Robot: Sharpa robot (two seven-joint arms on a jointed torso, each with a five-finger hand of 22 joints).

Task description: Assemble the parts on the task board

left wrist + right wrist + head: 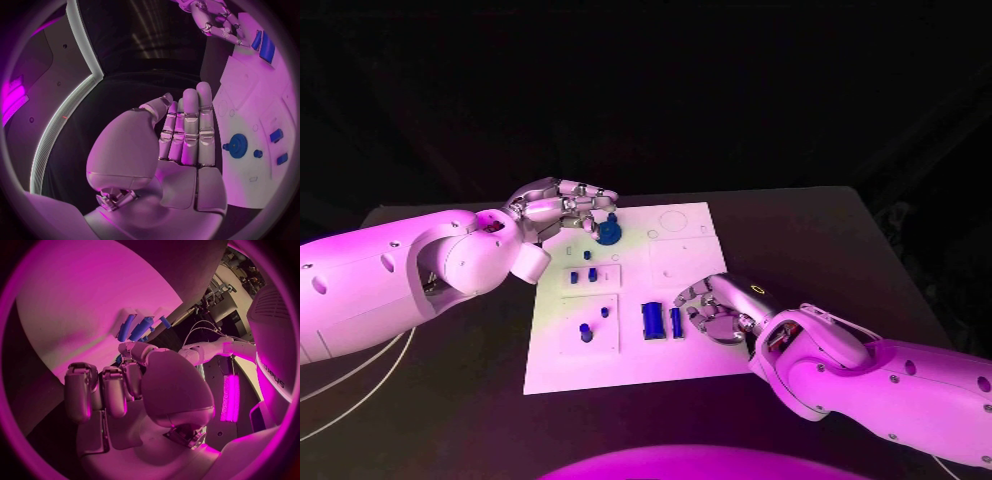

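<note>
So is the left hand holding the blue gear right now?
No: in the left wrist view the left hand has its fingers straight and empty, and the blue gear lies apart from it on the task board.

Dim room, magenta glare, fisheye edges

The task board (625,370) far left corner is covered by the left hand (560,212). Recess outlines (far right area) are faint but visible.
</note>
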